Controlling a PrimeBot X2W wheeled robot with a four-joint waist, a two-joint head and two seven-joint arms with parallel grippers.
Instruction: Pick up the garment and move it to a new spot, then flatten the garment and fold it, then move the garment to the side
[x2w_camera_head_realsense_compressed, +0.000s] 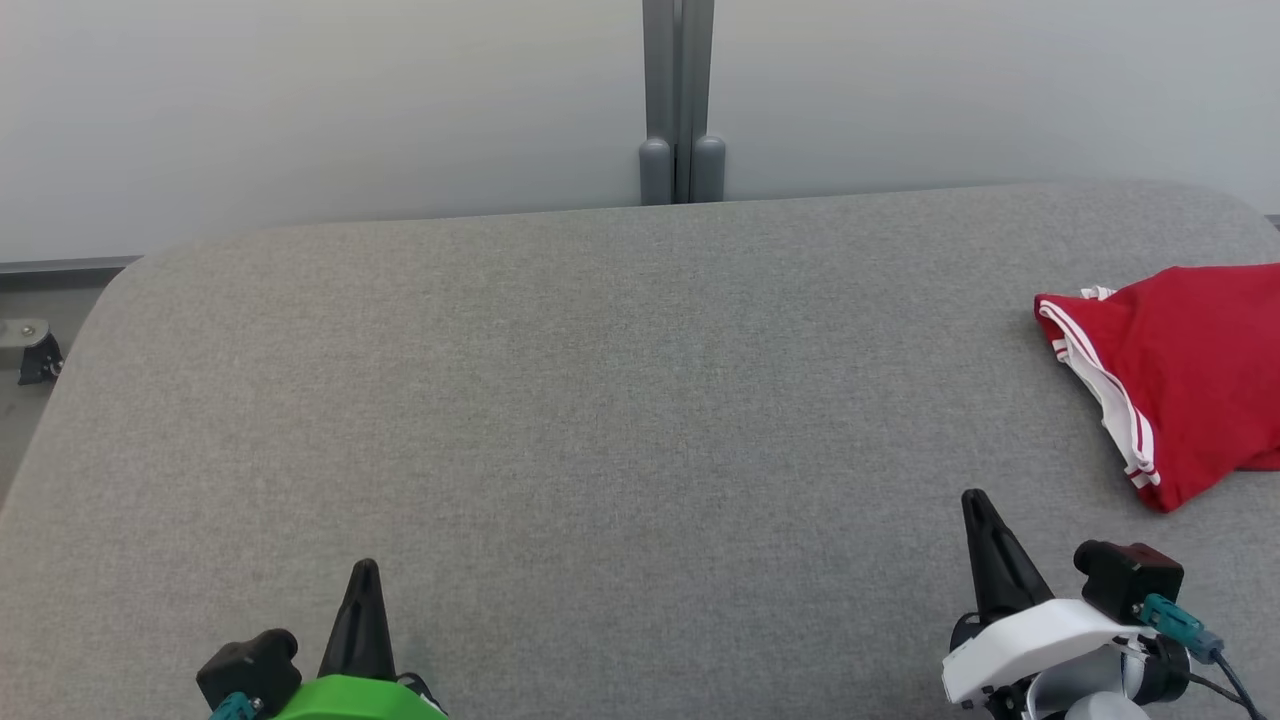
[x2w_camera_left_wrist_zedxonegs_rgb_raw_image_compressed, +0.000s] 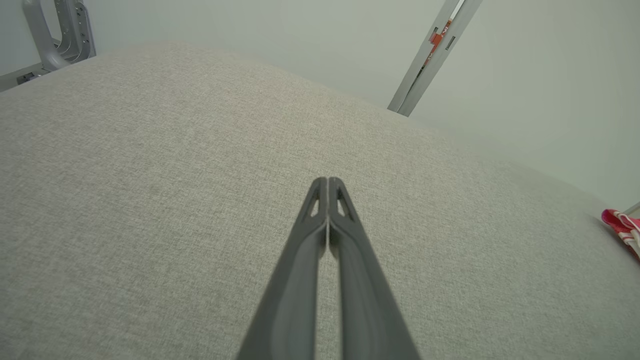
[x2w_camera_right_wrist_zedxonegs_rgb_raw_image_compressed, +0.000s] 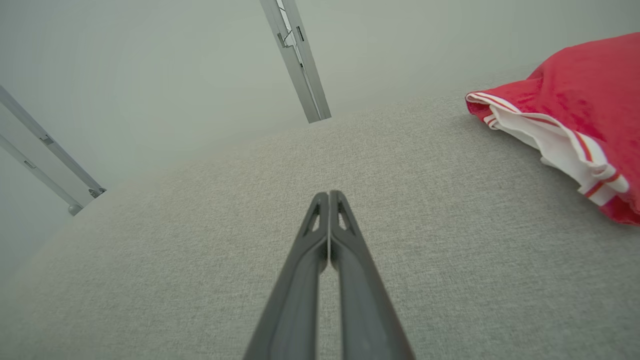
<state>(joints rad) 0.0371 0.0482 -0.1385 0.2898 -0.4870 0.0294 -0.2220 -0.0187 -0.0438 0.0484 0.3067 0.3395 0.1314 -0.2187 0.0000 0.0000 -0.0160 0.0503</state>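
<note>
A red garment (x2w_camera_head_realsense_compressed: 1190, 370) with white striped trim lies folded at the far right of the grey table (x2w_camera_head_realsense_compressed: 600, 420), partly cut off by the frame edge. The right wrist view has the garment (x2w_camera_right_wrist_zedxonegs_rgb_raw_image_compressed: 575, 95) at upper right; the left wrist view catches a sliver of the garment (x2w_camera_left_wrist_zedxonegs_rgb_raw_image_compressed: 622, 227) at its right edge. My left gripper (x2w_camera_head_realsense_compressed: 365, 572) sits at the lower left, shut and empty, its tips (x2w_camera_left_wrist_zedxonegs_rgb_raw_image_compressed: 328, 181) pressed together over bare cloth. My right gripper (x2w_camera_head_realsense_compressed: 975, 500) is at the lower right, shut and empty (x2w_camera_right_wrist_zedxonegs_rgb_raw_image_compressed: 329, 195), a short way in front and left of the garment.
A grey post (x2w_camera_head_realsense_compressed: 680, 100) stands against the pale wall behind the table's far edge. The table's rounded left corner drops to the floor, where a small dark bracket (x2w_camera_head_realsense_compressed: 35, 355) sits. The grey surface stretches wide between both grippers and the wall.
</note>
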